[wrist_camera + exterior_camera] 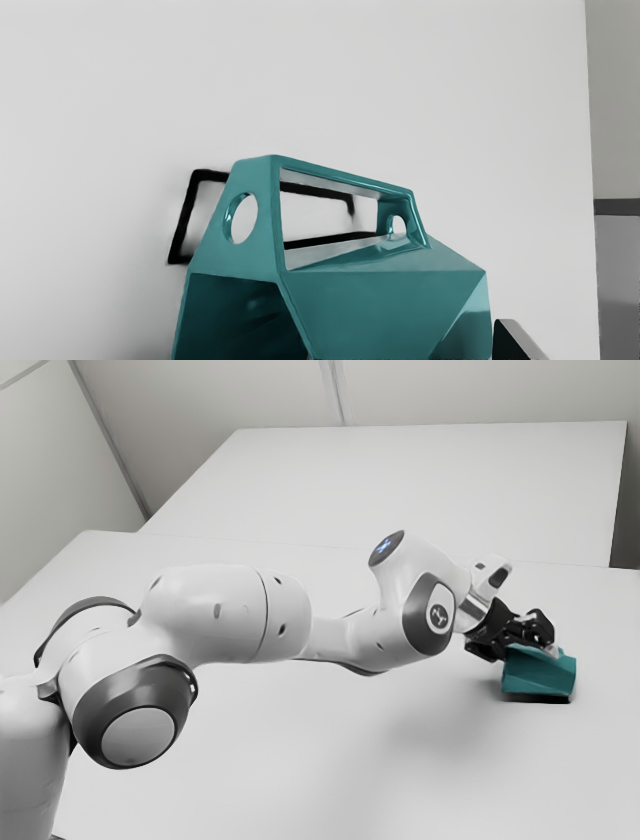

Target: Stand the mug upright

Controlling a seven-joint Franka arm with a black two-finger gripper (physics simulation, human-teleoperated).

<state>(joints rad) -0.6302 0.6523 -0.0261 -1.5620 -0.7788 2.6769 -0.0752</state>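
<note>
The teal faceted mug (538, 673) lies on its side near the exterior view's right, and the gripper (545, 640) is right at its upper part. The wrist view shows the mug (370, 305) with its dark open end, and its angular handle extends away from my hand, with a round hole at each end. A dark piece of the gripper (515, 342) appears close beside the mug's closed end. The mug's body hides much of the gripper there, and whether it holds the mug cannot be told.
The white table (400, 760) spreads around the mug, and another white tabletop (400, 480) stands behind it. A black outline like the handle's shadow falls on the table beside the handle. Pale walls (200, 400) rise at the back.
</note>
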